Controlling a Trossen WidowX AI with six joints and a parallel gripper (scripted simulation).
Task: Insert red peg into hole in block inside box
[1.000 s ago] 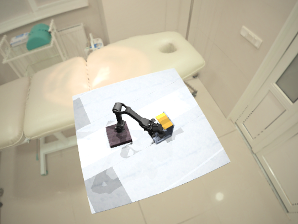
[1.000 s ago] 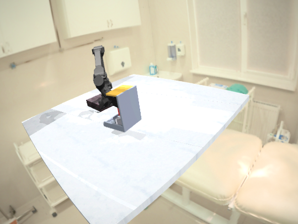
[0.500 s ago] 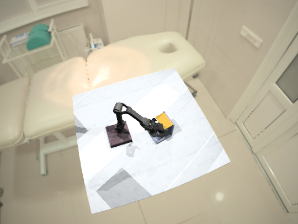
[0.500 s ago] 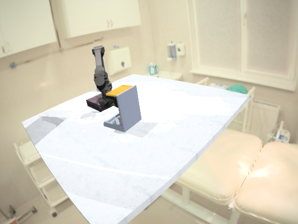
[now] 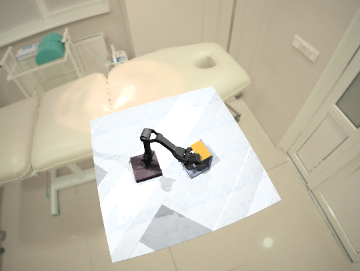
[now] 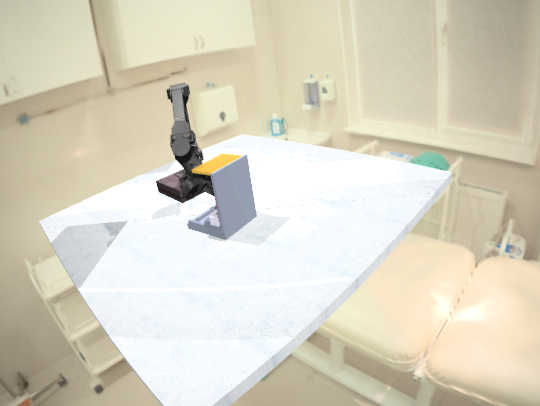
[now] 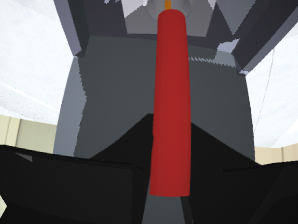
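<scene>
My gripper (image 5: 199, 165) (image 6: 212, 189) (image 7: 163, 123) is shut on the red peg (image 7: 172, 100), holding it by its upper part. The gripper reaches into the box (image 6: 235, 200) (image 5: 197, 175) from the open front, with its tips below the level of the orange roof (image 5: 201, 149) (image 6: 217, 164). In the wrist view the peg's lower end overlaps the edge of the hole (image 7: 167, 4) in the pale block (image 7: 142, 26); whether it touches cannot be told. The block (image 6: 215, 219) shows partly beside the back wall in the exterior view. The peg is mostly hidden in the top and exterior views.
The box's back wall (image 7: 120, 85) rises close beyond the peg. Low side walls (image 7: 67, 25) flank the block. The roof's edge is very close to the gripper's body. The arm's dark base (image 5: 146, 170) (image 6: 172, 186) stands in front of the box's open side.
</scene>
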